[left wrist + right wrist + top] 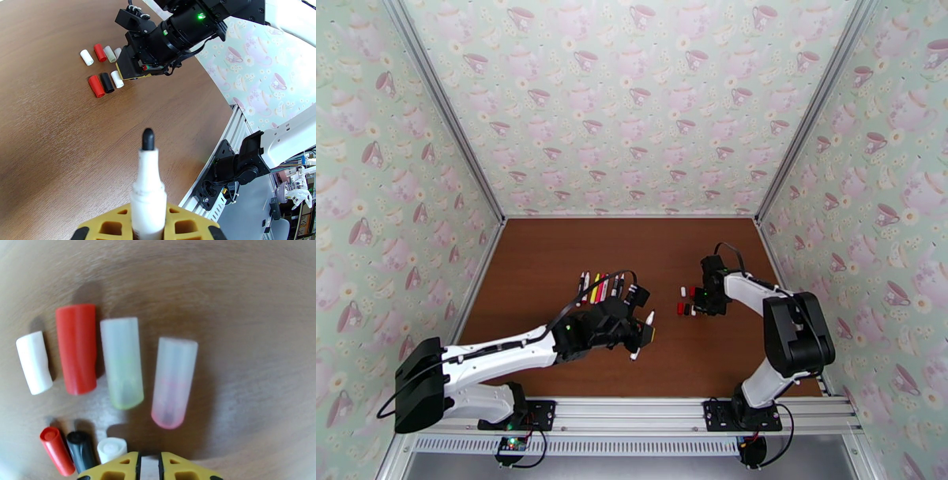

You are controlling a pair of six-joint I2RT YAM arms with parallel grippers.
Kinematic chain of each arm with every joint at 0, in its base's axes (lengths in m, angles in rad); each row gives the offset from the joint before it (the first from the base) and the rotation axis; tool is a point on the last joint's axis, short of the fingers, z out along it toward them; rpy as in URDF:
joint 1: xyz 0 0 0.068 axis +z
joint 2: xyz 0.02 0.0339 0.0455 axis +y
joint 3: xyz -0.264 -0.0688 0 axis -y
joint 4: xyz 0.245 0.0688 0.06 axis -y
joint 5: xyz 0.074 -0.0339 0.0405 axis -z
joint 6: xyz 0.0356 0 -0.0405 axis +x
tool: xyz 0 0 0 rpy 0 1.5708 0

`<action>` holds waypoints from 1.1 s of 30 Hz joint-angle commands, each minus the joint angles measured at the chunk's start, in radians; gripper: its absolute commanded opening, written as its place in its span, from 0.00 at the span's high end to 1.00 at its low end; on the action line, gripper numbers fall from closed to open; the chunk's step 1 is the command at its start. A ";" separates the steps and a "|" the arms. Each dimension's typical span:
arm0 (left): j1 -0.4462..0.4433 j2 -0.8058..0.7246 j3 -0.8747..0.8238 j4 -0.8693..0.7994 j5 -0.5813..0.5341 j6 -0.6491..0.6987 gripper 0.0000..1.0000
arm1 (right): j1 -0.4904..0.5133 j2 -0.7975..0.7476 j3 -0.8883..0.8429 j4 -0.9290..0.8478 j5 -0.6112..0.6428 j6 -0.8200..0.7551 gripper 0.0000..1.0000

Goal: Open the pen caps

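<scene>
Pen caps [120, 362], seven loose on the table [47, 138], lie just under the right gripper [149, 463], whose jaws stand almost together. A pale sliver shows between them, and I cannot tell whether it is a cap. The left gripper [148, 229] clamps a white marker pen [148, 185], black tip bare. If the right gripper comes down it could scatter the caps, and the pen, held low, could tilt. Beyond the left gripper other pens [600, 286] lie in a row, too small to judge capped or not.

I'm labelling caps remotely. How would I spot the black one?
On the brown table, loose caps lie in two rows by the right gripper. The black cap is the middle of the three-cap row, between red and white, the only dark one.
</scene>
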 commanded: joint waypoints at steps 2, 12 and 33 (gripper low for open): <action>0.002 0.018 0.045 -0.005 -0.013 0.009 0.94 | -0.006 0.025 0.029 0.010 0.039 -0.020 0.89; 0.002 0.030 0.048 -0.008 -0.009 -0.002 0.94 | -0.006 0.019 0.027 0.010 0.040 -0.019 0.80; 0.004 0.046 0.080 -0.050 -0.061 -0.022 0.94 | -0.006 -0.060 0.016 -0.014 0.033 0.004 0.69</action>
